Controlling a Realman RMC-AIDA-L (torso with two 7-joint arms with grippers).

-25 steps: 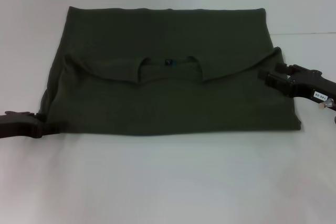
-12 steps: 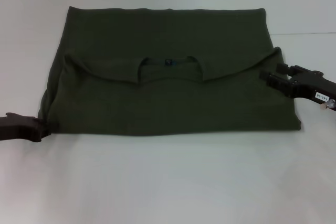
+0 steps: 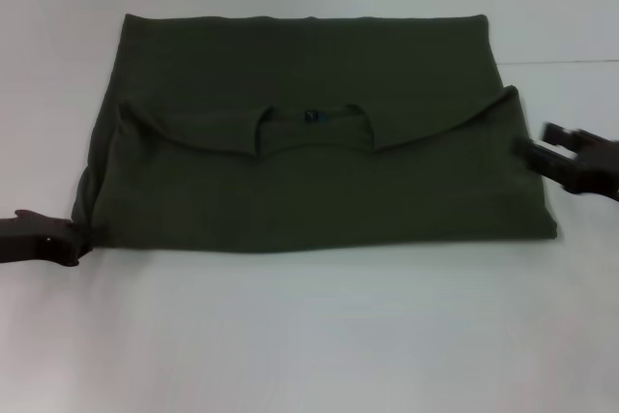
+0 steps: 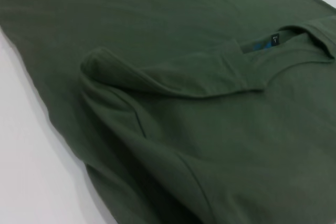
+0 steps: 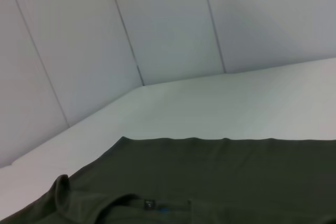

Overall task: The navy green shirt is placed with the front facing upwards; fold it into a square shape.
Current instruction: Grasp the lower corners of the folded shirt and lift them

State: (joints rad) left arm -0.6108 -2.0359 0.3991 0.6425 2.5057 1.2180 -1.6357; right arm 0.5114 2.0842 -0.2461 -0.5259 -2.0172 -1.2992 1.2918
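Shirt [image 3: 319, 181] folded, collar tag [image 4: 275, 39] reads "L".

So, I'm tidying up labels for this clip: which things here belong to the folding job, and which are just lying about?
Job:
- shirt, already folded once
- left gripper at its near left corner
- right gripper at its right edge

Lying about:
- nothing; only the white table and wall panels

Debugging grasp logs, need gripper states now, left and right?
Left gripper: at the navy green shirt's near left corner; cannot tell.
Right gripper: at the shirt's right edge; cannot tell.
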